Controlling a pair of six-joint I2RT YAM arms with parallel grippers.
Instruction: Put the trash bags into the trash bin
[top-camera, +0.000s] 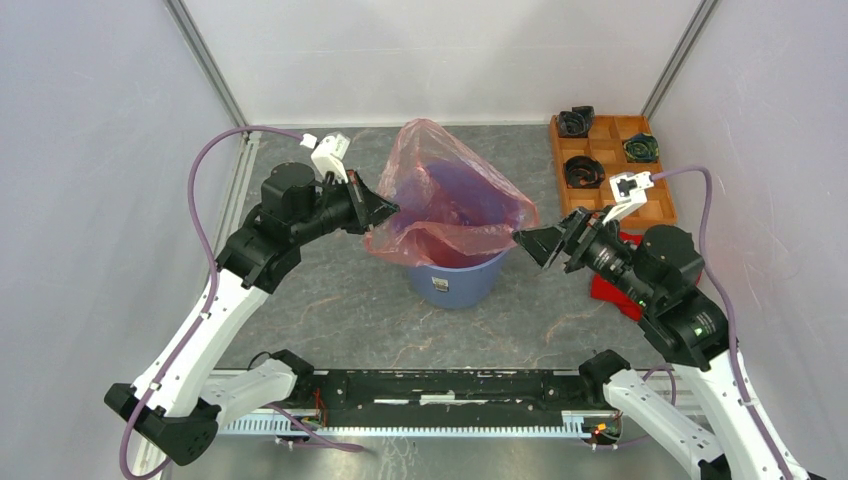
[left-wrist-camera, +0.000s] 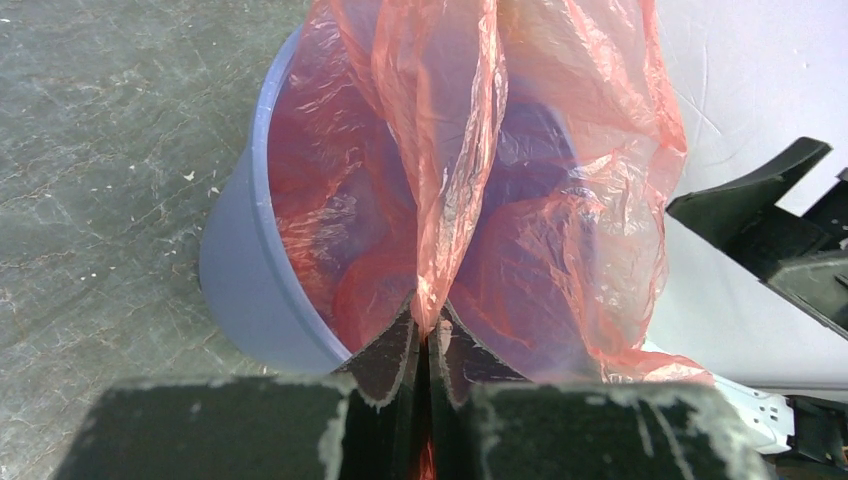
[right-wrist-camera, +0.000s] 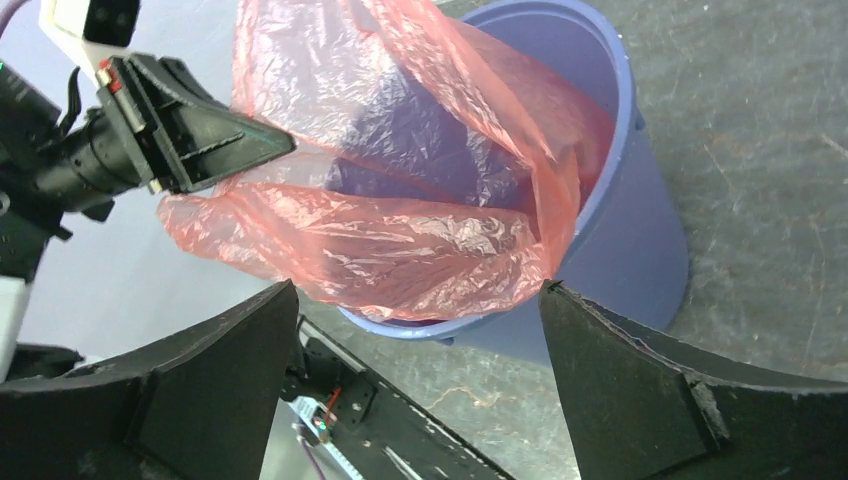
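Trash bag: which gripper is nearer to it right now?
Left. The left gripper is shut on a fold of the trash bag at its left edge; the right gripper stands open just off its right side, apparently not gripping it.

The thin, translucent red-pink plastic film bag (left-wrist-camera: 560, 250) looked crinkled and faintly glossy along its creases. The round blue plastic bucket (left-wrist-camera: 235, 290) was smooth, with a dull sheen. The grey table surface (left-wrist-camera: 100, 150) looked matt and mottled like stone, with pale flecks. The left gripper (left-wrist-camera: 428, 318) had matt black fingers (left-wrist-camera: 385, 360), rough and whitish along their edges.
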